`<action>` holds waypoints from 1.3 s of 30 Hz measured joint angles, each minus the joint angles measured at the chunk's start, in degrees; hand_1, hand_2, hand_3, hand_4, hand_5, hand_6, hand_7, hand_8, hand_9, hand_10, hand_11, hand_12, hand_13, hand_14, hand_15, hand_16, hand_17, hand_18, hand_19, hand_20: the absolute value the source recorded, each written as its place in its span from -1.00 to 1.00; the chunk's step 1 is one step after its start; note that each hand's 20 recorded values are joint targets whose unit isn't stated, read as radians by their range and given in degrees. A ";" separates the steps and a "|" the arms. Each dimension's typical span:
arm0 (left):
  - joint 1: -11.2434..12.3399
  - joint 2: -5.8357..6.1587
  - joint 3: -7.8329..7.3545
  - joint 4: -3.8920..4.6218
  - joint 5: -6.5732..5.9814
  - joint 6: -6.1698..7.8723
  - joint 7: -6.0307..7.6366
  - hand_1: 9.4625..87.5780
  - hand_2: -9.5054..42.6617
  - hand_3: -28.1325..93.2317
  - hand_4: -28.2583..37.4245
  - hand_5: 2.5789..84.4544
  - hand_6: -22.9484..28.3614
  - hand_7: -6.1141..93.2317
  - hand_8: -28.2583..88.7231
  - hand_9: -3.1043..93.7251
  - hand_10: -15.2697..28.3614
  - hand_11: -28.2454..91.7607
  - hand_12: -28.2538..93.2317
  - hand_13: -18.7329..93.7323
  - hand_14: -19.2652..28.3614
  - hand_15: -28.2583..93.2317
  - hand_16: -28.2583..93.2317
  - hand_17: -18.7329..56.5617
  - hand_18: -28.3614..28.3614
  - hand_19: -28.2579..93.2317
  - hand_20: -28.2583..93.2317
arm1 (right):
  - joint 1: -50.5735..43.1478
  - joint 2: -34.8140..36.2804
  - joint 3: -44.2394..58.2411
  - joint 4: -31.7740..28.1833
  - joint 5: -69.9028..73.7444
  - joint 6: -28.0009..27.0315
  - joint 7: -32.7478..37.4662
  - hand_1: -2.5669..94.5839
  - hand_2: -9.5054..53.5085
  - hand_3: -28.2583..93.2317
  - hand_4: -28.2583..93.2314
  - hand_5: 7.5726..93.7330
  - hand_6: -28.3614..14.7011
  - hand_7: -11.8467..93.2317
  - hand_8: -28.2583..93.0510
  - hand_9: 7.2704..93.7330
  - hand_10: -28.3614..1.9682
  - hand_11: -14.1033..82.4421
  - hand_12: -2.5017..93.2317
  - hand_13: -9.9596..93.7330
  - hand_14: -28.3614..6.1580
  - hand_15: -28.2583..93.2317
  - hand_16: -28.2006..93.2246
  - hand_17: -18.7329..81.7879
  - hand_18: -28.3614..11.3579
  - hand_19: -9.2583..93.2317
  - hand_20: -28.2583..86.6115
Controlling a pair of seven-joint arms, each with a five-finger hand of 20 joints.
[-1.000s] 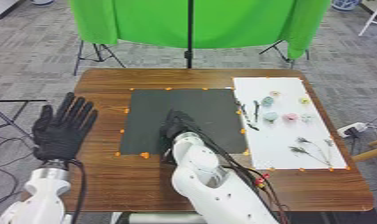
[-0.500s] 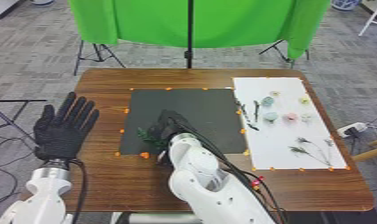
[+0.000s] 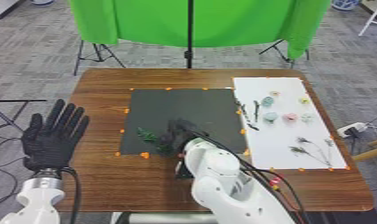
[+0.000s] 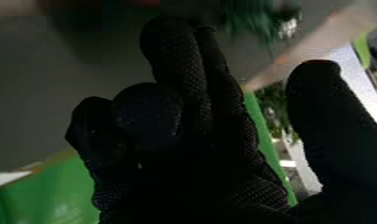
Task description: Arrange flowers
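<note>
Over the front part of the dark mat is my right hand, palm side hidden from the head view. A green leafy sprig lies on the mat just left of it. In the right wrist view, some fingers of the right hand stand fairly straight, others are bent, and the thumb is apart with nothing held; blurred greenery shows beyond the fingertips. My left hand is open at the table's left edge. The white sheet holds pink, yellow and blue-green flowers.
Dark twigs lie along the white sheet's left side, thin sprigs near its front. Orange tape bits mark the mat's borders. The brown table stands before a green cloth on a stand.
My right hand has moved left, then back to the right, and the green sprig has come into sight beside it. The left hand has shifted slightly left and nearer the front.
</note>
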 measured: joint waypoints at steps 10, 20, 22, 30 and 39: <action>-1.13 0.18 1.61 0.54 -0.21 -0.20 -0.34 -0.60 0.01 0.70 -1.00 -0.03 0.22 -0.72 -0.69 -0.16 0.33 -0.30 -0.46 -0.17 0.35 -0.21 -0.67 -0.64 0.40 -0.07 -0.40 | -1.37 -2.45 -0.20 -0.45 2.38 -1.20 0.01 -0.44 -0.41 0.70 -0.84 0.59 -0.08 -0.53 -0.70 0.68 -0.52 0.09 -0.40 0.57 -0.39 0.70 -0.03 0.25 -1.00 1.00 0.38; -2.95 1.33 2.99 0.97 -0.15 0.03 -2.66 -0.59 0.02 0.70 -1.00 -0.03 0.22 -0.71 -0.69 -0.16 0.33 -0.30 -0.46 -0.17 0.35 -0.21 -0.66 -0.64 0.40 -0.07 -0.39 | -1.73 -4.90 -3.66 0.73 3.84 1.44 -0.53 -0.45 -0.41 0.71 -0.84 0.49 -0.11 -0.56 -0.70 0.62 -0.54 0.05 -0.42 0.54 -0.37 0.70 -0.03 0.22 -0.97 1.00 0.34; -3.08 1.35 2.99 0.97 -0.15 0.09 -2.68 -0.59 0.02 0.70 -1.00 -0.03 0.22 -0.71 -0.69 -0.16 0.33 -0.30 -0.46 -0.17 0.35 -0.21 -0.66 -0.64 0.40 -0.07 -0.39 | -1.70 -5.07 -3.89 0.88 3.84 1.81 -0.72 -0.45 -0.41 0.71 -0.84 0.49 -0.11 -0.56 -0.70 0.62 -0.54 0.05 -0.43 0.54 -0.37 0.70 -0.04 0.22 -0.97 1.00 0.33; -1.83 0.27 1.63 0.62 -0.19 -0.07 -1.75 -0.59 0.03 0.70 -1.00 -0.03 0.22 -0.72 -0.69 -0.16 0.33 -0.30 -0.46 -0.17 0.35 -0.21 -0.67 -0.64 0.40 -0.07 -0.39 | -1.90 -3.43 -0.34 -2.77 8.01 2.10 0.67 -0.37 -0.63 0.74 -0.85 0.51 -0.10 -0.55 -0.69 0.63 -0.52 0.03 -0.44 0.55 -0.37 0.70 -0.05 0.23 -0.98 1.00 0.32; 1.17 -1.26 -0.02 -0.31 -0.08 -0.35 -0.82 -0.57 0.08 0.73 -1.00 -0.03 0.22 -0.71 -0.69 -0.16 0.34 -0.30 -0.46 -0.17 0.35 -0.21 -0.67 -0.64 0.40 -0.07 -0.39 | -6.26 4.91 14.73 -11.33 7.03 17.35 3.87 -0.31 -1.00 0.73 -0.88 0.51 -0.06 -0.52 -0.70 0.61 -0.48 0.04 -0.44 0.53 -0.34 0.69 -0.06 0.20 -0.97 1.00 0.26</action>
